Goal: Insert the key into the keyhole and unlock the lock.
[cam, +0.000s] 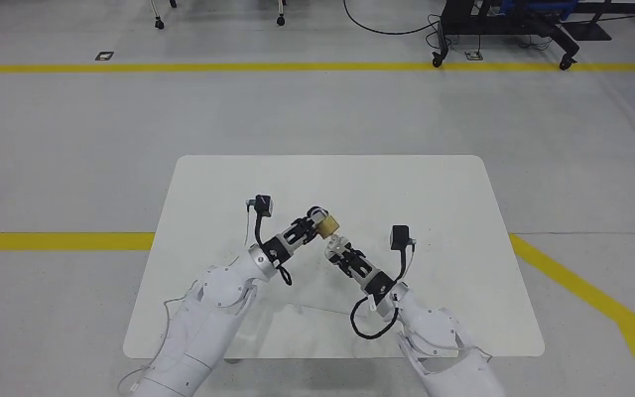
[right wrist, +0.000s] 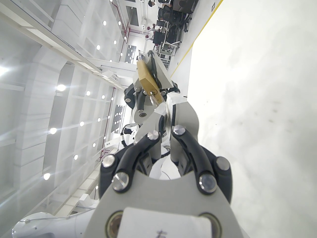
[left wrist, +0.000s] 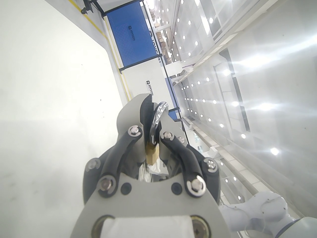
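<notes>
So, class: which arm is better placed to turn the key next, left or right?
Right. The right gripper pinches the key, whose tip sits at the keyhole end of the lock; the left gripper is shut on the lock, steadying it.

Bare table [cam: 417, 189] surrounds the lock [cam: 328, 225], hemmed between both arms' jaws.

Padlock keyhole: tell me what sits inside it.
The key, held by the right gripper, sits in the keyhole of the padlock. How deep its blade goes is hidden by the brass body.

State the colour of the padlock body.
The padlock body is brass-gold, clearest in the right wrist view.
</notes>
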`<act>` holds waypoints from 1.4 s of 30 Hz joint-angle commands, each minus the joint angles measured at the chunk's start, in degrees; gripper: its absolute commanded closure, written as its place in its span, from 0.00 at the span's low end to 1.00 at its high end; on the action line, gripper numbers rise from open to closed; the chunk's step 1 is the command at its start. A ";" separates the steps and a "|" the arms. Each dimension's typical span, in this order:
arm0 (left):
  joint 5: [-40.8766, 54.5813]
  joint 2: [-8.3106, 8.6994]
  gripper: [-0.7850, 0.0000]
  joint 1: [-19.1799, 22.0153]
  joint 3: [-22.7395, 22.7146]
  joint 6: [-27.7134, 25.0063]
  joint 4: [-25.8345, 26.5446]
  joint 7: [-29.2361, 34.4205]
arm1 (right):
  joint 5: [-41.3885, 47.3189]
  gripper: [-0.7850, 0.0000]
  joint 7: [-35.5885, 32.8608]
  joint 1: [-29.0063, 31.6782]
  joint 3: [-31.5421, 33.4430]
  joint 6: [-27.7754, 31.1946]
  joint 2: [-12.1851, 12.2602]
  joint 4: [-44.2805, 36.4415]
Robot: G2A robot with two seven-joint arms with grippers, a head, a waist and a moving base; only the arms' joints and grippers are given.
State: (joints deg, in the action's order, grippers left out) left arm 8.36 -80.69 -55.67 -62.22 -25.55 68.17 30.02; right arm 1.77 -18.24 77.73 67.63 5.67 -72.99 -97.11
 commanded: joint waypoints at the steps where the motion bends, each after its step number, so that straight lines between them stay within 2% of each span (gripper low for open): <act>1: -0.68 0.04 1.00 -0.06 0.09 -0.09 0.10 0.09 | -0.01 1.00 0.00 0.01 0.00 -0.02 -0.01 0.00; 5: -0.20 0.05 1.00 -0.16 -0.21 -0.19 0.14 -0.43 | -0.15 1.00 0.19 0.07 0.06 0.08 -0.05 -0.11; 10: 5.88 0.07 1.00 -0.02 -2.13 0.16 -0.27 0.09 | 1.13 1.00 -0.45 0.50 0.84 1.21 0.01 -0.57; 11: 6.96 0.08 1.00 0.02 -2.40 0.31 -0.37 0.44 | 1.43 0.86 -0.62 0.57 1.00 1.46 0.02 -0.67; 13: 9.98 0.12 1.00 0.27 -3.26 1.07 -0.96 1.59 | 2.72 0.67 -1.40 0.87 1.53 2.76 0.08 -1.15; 15: 13.31 0.11 1.00 0.60 -3.80 1.95 -1.74 3.44 | 5.85 0.62 -2.97 1.38 2.18 7.05 0.11 -2.15; 16: 14.61 0.10 1.00 0.84 -3.98 2.26 -2.18 4.41 | 8.20 0.52 -4.44 1.73 2.51 8.88 0.14 -2.33; 17: 14.93 0.12 1.00 1.06 -4.08 2.16 -2.43 5.00 | 10.38 0.04 -6.01 1.95 2.95 10.17 0.20 -2.21; 18: 14.93 0.12 1.00 1.06 -4.08 2.16 -2.43 5.00 | 12.07 0.00 -6.95 2.08 3.56 10.62 0.27 -1.88; 27: 14.93 0.12 1.00 1.06 -4.08 2.16 -2.43 5.00 | 13.14 0.00 -7.42 2.22 4.08 10.00 0.34 -1.56; 29: 14.70 0.03 1.00 -0.02 -3.83 1.65 -1.39 3.49 | 14.42 0.00 -7.44 2.48 3.77 9.08 0.28 -1.46; 30: 15.10 -0.03 1.00 -0.33 -3.78 1.31 -1.13 3.06 | 15.21 0.05 -7.55 2.38 3.67 8.50 0.24 -1.68; 31: 16.97 -0.25 1.00 -1.01 -3.63 0.23 -0.87 2.31 | 17.91 0.18 -8.82 2.00 3.31 7.52 0.15 -1.61; 33: 19.95 -0.55 1.00 -1.47 -3.31 -0.84 -0.98 2.54 | 22.25 0.26 -11.59 1.30 3.14 6.54 0.08 -1.15; 34: 21.28 -0.71 1.00 -1.54 -3.06 -1.46 -1.27 2.97 | 24.43 0.41 -13.39 0.88 3.26 5.96 0.09 -0.78; 35: 21.93 -0.85 1.00 -1.51 -2.76 -2.15 -1.65 3.25 | 26.37 0.51 -15.09 0.58 3.37 5.28 0.12 -0.41; 38: 24.22 -1.35 1.00 -1.27 -1.71 -3.15 -2.60 3.80 | 30.13 0.53 -18.98 -0.16 3.68 3.35 0.21 0.67; 42: 26.90 -1.85 1.00 -0.34 -0.60 -1.99 -4.33 5.60 | 34.23 0.56 -22.93 -0.85 3.49 0.66 0.26 1.89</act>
State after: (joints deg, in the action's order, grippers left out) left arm 34.81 -82.46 -56.23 -63.02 -27.76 64.28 35.15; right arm 35.19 -40.46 77.02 71.13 7.04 -72.75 -95.49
